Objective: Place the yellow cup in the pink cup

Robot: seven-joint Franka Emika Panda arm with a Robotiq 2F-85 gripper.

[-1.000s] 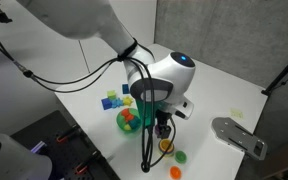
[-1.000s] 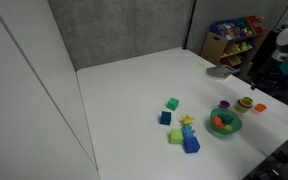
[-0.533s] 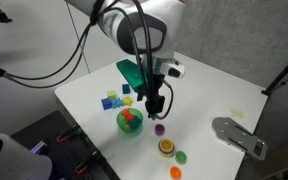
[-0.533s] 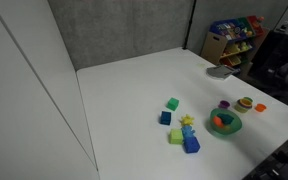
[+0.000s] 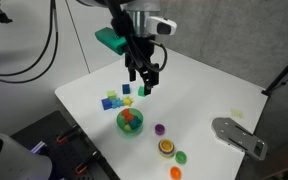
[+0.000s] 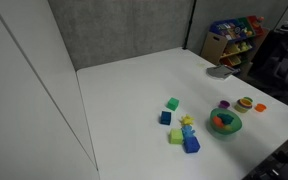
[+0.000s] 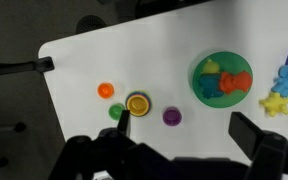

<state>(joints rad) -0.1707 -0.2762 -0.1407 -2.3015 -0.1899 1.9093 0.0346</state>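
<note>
In an exterior view, the gripper (image 5: 145, 88) is seen raised well above the white table (image 5: 209, 95), over the area by the green bowl. Its dark fingers are pointed down with a gap between them, and nothing is held or touched by them. The yellow cup (image 5: 166, 146) is seen seated inside the pink cup (image 5: 166, 151), near the table edge and well apart from the gripper. A purple cup (image 5: 159, 129) is placed just beside this pair, on the side of the green bowl (image 5: 119, 122), and an orange cup (image 5: 180, 157) and a green cup (image 5: 175, 172) are placed on the other side.

In the exterior view from the opposite end, the yellow cup (image 6: 246, 101) is shown in the pink cup between the purple cup (image 6: 224, 104) and the orange cup (image 6: 260, 108). The bowl (image 6: 224, 131) is found near them. The arm is out of view here, and the jaws cannot be made out.

In the wrist view, the two fingers (image 7: 124, 124) are shown far apart at the lower edge, so the jaws are widely spread and empty. The yellow cup (image 7: 138, 104) is seen from above as a yellow disc ringed by the pink cup's rim (image 7: 128, 105), with the green cup (image 7: 116, 113) touching it and the purple cup (image 7: 171, 116) just beside.
</note>
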